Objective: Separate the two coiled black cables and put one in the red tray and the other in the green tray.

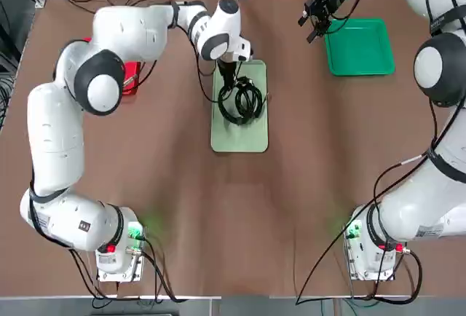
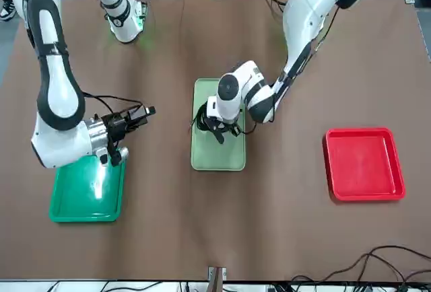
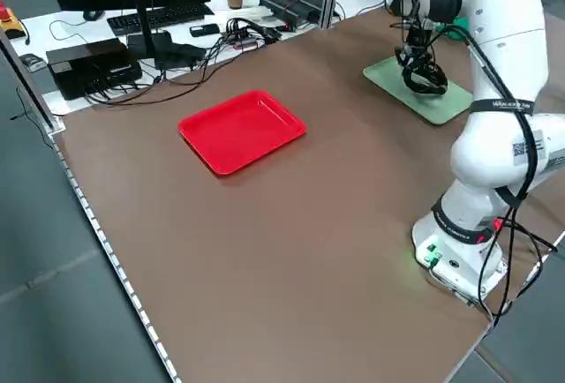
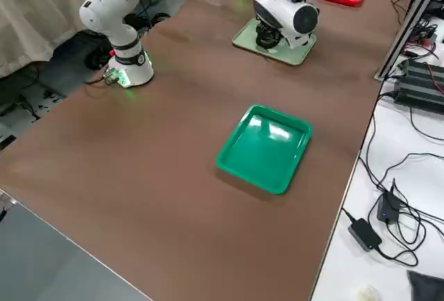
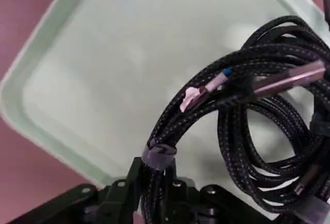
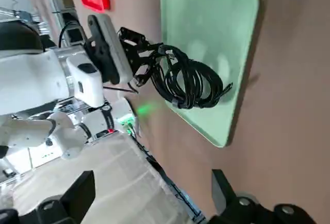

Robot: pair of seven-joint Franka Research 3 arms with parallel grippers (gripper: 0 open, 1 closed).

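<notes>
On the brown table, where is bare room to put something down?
Free: the table between the two arm bases, and the strip between pale tray and green tray. Crowded: the pale tray's far part, where the left tool grips coiled cable.

- The robot's left arm and right arm have glossy white, rounded segments with dark grey rings at the joints.
- Black straps bind black cables along both.
- Each base glows green on one side and shows a small red spot.
- The left gripper is black, with silvery screws.
- The right gripper has black, blocky fingers and round screw heads.
</notes>
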